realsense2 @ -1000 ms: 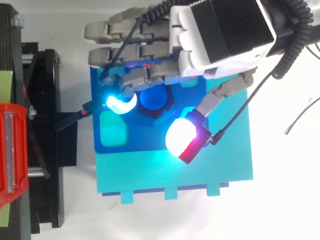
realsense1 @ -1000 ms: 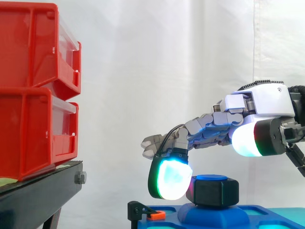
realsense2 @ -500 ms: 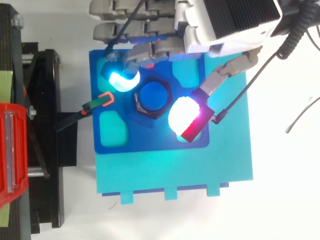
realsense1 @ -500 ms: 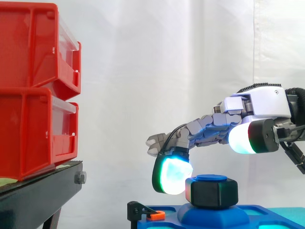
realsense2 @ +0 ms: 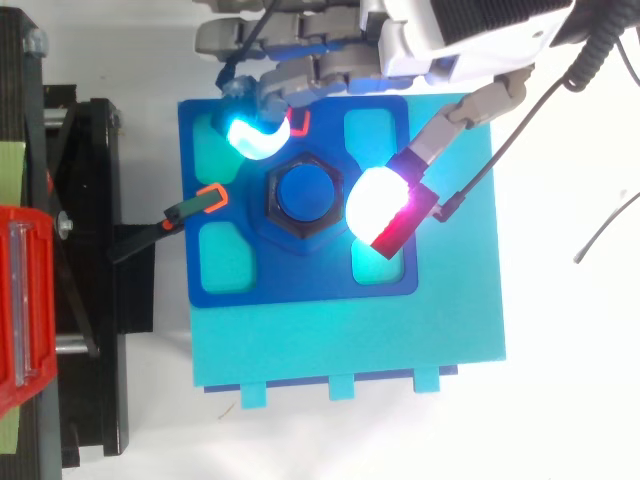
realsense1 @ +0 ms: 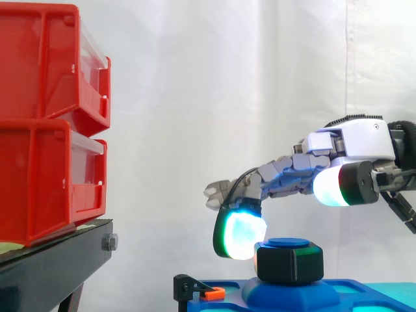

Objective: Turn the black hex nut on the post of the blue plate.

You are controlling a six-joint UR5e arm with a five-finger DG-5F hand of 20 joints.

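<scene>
Hand (realsense1: pixel 354 143) released, straddling the nut

The black hex nut (realsense1: pixel 289 262) sits on the post (realsense2: pixel 306 191) of the blue plate (realsense2: pixel 300 285). The fingers (realsense2: pixel 258 135) hover apart beside the nut, gripping nothing. They should probably lower and close on opposite flats before twisting.

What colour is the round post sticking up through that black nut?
Blue. The top view shows the post best, ringed by the black hex nut.
</scene>
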